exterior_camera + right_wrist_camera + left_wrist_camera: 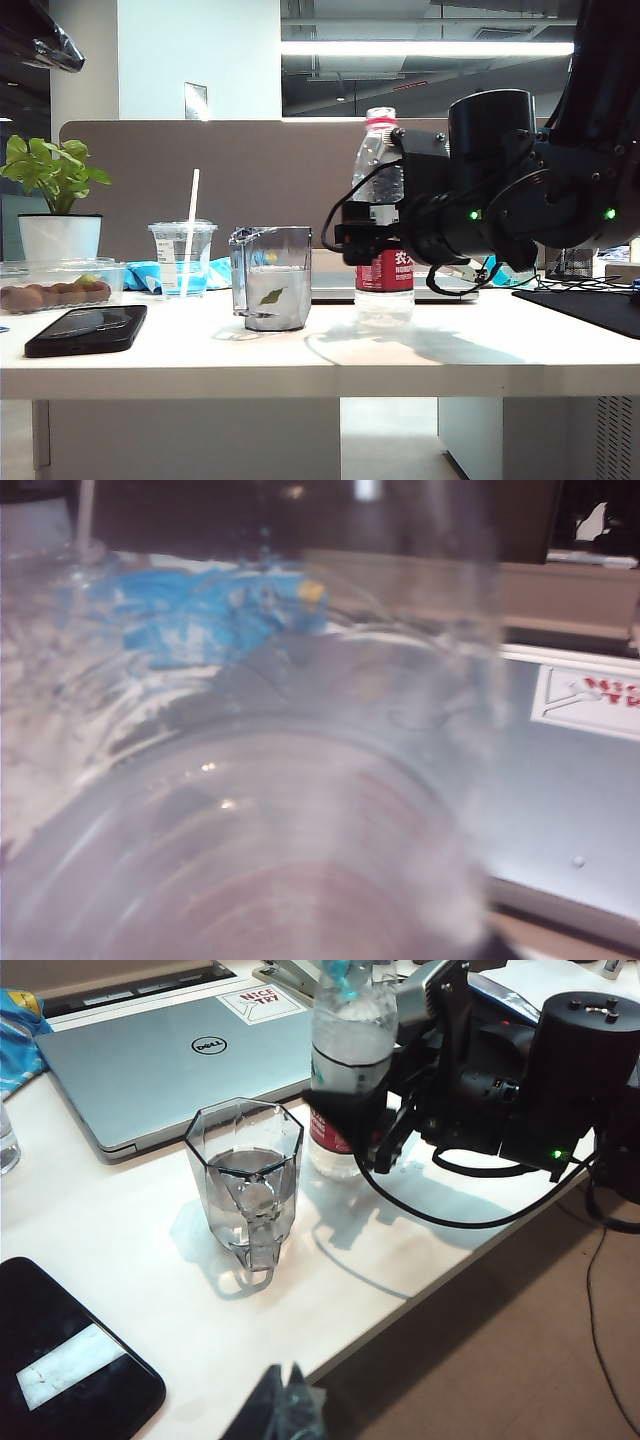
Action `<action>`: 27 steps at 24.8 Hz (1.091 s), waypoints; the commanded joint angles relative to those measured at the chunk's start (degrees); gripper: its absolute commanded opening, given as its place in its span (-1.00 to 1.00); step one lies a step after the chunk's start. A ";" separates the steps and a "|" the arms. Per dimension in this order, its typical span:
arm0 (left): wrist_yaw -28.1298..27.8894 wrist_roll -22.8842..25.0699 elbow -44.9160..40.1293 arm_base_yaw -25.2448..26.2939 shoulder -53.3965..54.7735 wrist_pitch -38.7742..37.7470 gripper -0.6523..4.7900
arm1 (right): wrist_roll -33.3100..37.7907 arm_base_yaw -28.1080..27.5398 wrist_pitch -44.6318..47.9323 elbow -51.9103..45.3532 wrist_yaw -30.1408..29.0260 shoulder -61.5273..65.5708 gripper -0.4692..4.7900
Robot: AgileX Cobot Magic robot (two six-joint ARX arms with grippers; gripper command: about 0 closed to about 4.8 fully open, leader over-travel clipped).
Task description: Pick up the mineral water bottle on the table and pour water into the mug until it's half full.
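bottle (384, 230): upright on the surface (300, 355), at 3 o'clock of the mug (271, 277)
right hand (368, 232): around the bottle, spread or pinching, cannot tell
left hand (283, 1412): far off, shut

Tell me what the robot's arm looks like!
The right arm is black and chunky, with round drum-shaped parts, tiny green lights and a looping black cable. Its right gripper is black too. Of the left gripper, only dark finger tips show in the left wrist view.
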 commanded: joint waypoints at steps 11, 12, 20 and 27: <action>-0.20 0.22 0.42 0.04 -1.33 1.60 -0.77 | -0.24 0.04 0.76 -9.84 2.58 -9.53 1.00; -0.31 0.22 0.48 0.04 -1.81 1.64 -0.77 | -0.24 0.04 0.76 -11.74 2.58 -11.43 1.00; -12.02 0.17 0.50 0.02 -14.47 -5.07 -0.77 | -0.20 0.11 0.76 -29.46 2.25 -33.29 -0.41; -11.96 0.00 0.50 0.02 -25.24 -11.69 -0.77 | 0.02 0.28 0.48 -38.60 1.66 -47.50 -0.85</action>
